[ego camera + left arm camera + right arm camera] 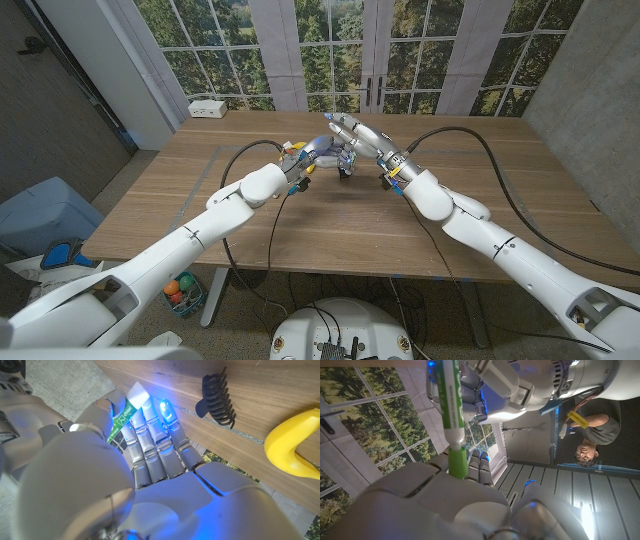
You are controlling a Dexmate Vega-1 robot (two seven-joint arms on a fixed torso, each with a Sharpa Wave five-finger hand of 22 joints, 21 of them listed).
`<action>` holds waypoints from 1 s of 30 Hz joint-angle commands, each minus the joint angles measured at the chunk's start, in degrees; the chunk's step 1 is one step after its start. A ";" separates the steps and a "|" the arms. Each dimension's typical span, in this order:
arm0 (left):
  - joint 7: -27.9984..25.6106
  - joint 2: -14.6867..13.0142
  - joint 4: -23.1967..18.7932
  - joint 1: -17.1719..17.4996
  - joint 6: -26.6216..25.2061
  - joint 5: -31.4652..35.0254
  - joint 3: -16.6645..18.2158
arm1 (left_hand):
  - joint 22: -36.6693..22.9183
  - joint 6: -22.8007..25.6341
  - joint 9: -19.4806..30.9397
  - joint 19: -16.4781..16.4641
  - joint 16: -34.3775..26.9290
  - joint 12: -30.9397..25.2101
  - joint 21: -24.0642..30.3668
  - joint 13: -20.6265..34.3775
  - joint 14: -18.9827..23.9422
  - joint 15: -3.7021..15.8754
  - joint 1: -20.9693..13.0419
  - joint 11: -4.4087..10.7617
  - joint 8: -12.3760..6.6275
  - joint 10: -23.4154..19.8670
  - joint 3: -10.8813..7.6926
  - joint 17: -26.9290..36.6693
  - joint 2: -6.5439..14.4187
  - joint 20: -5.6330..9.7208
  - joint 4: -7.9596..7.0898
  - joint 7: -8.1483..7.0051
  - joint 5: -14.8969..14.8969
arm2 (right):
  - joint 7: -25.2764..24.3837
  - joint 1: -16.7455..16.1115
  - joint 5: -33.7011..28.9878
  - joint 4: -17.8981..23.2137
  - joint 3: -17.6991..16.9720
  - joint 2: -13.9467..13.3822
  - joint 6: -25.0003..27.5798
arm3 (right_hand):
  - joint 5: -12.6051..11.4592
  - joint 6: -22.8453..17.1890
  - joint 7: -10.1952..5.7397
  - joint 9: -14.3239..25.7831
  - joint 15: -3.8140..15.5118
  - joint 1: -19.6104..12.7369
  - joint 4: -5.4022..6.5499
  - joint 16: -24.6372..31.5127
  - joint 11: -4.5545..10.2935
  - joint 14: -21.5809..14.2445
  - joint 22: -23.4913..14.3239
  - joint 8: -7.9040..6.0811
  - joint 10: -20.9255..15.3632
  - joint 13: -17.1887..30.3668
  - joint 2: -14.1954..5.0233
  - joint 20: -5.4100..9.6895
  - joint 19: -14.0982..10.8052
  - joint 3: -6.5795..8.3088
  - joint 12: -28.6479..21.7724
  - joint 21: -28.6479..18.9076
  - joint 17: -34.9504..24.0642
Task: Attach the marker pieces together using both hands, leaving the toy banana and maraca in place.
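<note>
Both arms meet over the far middle of the wooden bench [330, 215], the left hand [312, 152] and the right hand [358, 135] raised, the right hand's fingers reaching over the left's. The marker [451, 407], white with a green band and green lettering, runs between them: in the right wrist view its upper length sits inside the curled fingers of the left hand [492, 385], and its narrowed end goes straight into the green cap [457, 461], which is by the right hand's open fingers. So only the left hand is closed on a piece, and the two pieces sit in line, end to end; whether the cap is pushed fully home I cannot tell, since the fingers cover the joint's lower edge. From the left wrist view, the marker [122, 417] shows only as a strip of green label and a white corner between the blue-lit fingers [150, 435] of the left hand [150, 475]. Beyond them on the bench lie a black claw hair clip [217, 397] and, near it, the yellow toy banana [292, 445], cut off at the picture's edge. In the head view the hands hide most of what lies under them; only a small dark thing shows between them. A person [592, 440] stands on my side of the bench, seen in the right wrist view.
</note>
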State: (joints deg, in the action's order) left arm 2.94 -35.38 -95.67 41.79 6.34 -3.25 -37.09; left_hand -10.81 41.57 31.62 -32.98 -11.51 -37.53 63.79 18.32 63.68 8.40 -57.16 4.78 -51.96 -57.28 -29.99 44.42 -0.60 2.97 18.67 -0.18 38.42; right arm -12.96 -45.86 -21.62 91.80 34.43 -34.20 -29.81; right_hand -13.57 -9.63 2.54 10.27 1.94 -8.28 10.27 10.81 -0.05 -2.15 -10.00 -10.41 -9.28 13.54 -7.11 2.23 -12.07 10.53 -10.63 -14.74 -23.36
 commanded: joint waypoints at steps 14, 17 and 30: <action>1.58 -1.27 -4.14 1.46 -3.62 -4.31 0.78 | -0.18 1.79 -2.30 0.48 -0.39 0.66 1.35 32.97 3.96 5.14 -1.36 6.85 0.18 -8.66 -10.62 0.69 -0.01 4.43 -10.33 2.43 0.24 | -0.84 -2.94 -1.35 4.68 -0.34 -0.93 3.40 | -0.11 -0.03 3.79 -0.06 -2.60 4.79 -0.31 0.75 -3.08 -0.73 -0.13 -0.40 -1.25 -1.55 -1.09 -3.24 0.59 -1.53 -0.77 1.43 1.87; 1.62 -1.42 -4.52 1.27 -3.80 -4.06 0.64 | -0.16 2.22 -2.70 0.50 -0.42 0.85 1.52 32.57 4.03 5.15 -1.51 6.83 0.19 -8.85 -10.55 0.70 -0.24 4.42 -10.18 2.48 0.32 | -1.77 -3.12 -1.56 4.37 -0.42 -0.79 2.68 | -0.12 -0.55 4.33 -0.08 -3.28 5.72 -0.39 1.31 -3.38 -2.41 -0.17 -0.58 -2.17 -1.86 -1.03 -3.60 -0.84 -1.66 -1.00 1.14 2.38; 3.16 -1.74 -5.03 -0.24 -6.51 -4.16 -0.12 | -0.12 2.98 -4.18 0.68 -0.48 0.96 2.18 32.20 4.30 5.14 -1.93 6.83 0.51 -9.40 -10.35 0.71 -0.65 4.35 -10.07 2.71 0.62 | -2.41 -4.04 -4.38 6.60 -0.77 -1.43 6.31 | -0.30 -7.10 5.19 -0.16 -4.46 7.42 -0.48 0.96 -3.99 -2.40 -0.19 -2.17 -8.34 -2.43 -1.24 -3.15 0.75 -1.59 -2.26 2.53 3.99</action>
State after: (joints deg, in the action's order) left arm 4.84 -36.72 -99.94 42.60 2.22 -6.99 -36.59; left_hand -10.80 43.73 27.56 -32.56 -11.78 -36.49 65.57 18.42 63.77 8.29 -58.16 3.86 -51.65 -58.21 -30.00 44.49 -1.60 2.96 18.68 2.39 38.61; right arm -15.20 -48.96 -24.07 96.25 33.90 -35.03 -26.70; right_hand -13.57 -14.05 7.68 10.13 -1.79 -1.45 9.80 11.69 -4.24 -4.80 -10.00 -11.82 -15.58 11.18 -4.63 -0.74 -12.09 8.94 -12.38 -12.57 -19.76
